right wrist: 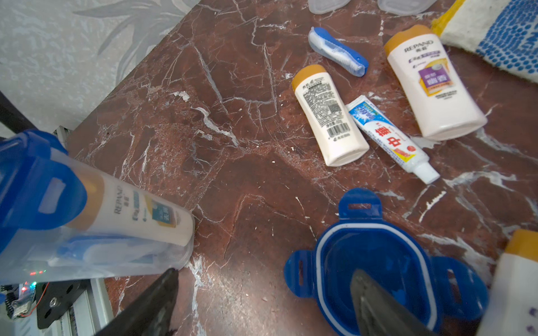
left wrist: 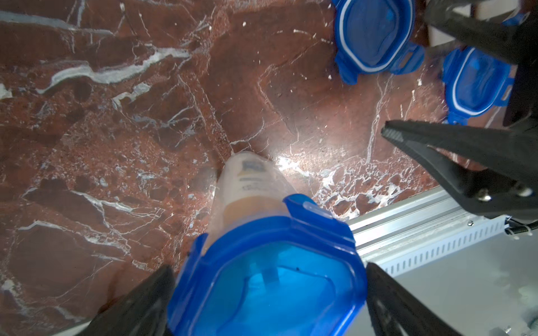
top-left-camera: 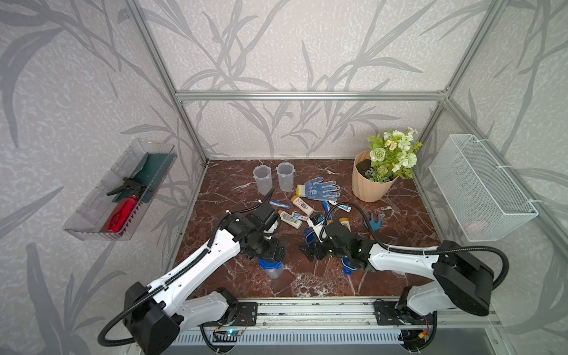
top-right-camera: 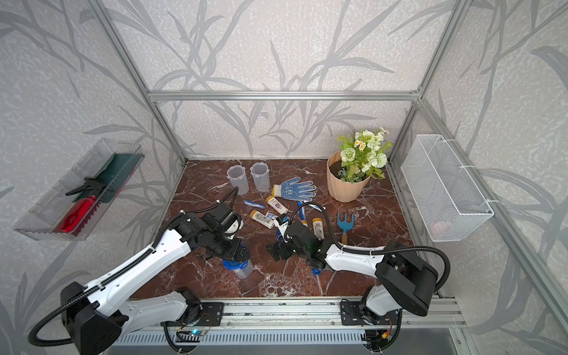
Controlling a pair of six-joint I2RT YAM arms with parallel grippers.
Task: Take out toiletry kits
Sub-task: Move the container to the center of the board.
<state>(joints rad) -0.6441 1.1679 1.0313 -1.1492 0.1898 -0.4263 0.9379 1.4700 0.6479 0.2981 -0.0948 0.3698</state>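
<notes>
Left wrist view: a clear cup (left wrist: 218, 203) closed by a blue lid (left wrist: 270, 291) is seen standing upright on the marble table (left wrist: 116, 116), directly between the fingers of the left gripper (left wrist: 269, 269). The jaws are spread wide. One finger (left wrist: 139, 305) is placed just beside each edge of the lid, and whether the pads touch it cannot be told. Through the cup wall a white inner bottle (right wrist: 131, 209) with a gold cap is made out, with blue-white pieces packed beside it.

The right gripper (right wrist: 265, 272) is also held spread, with bare table and part of a loose lid between its jaws. The cup is found just beside one jaw, and the loose lid (right wrist: 378, 247) is partly hidden behind the other.

Farther across the table, apart from both grippers, unpacked kit pieces are laid out: a first loose bottle (right wrist: 329, 116), a second loose bottle (right wrist: 433, 87), a toothpaste tube (right wrist: 390, 136) between them, and a folded toothbrush (right wrist: 337, 51). Two empty cups (top-left-camera: 262, 178) are stood near the back wall, with a dotted glove (top-left-camera: 319, 189) beside them.
</notes>
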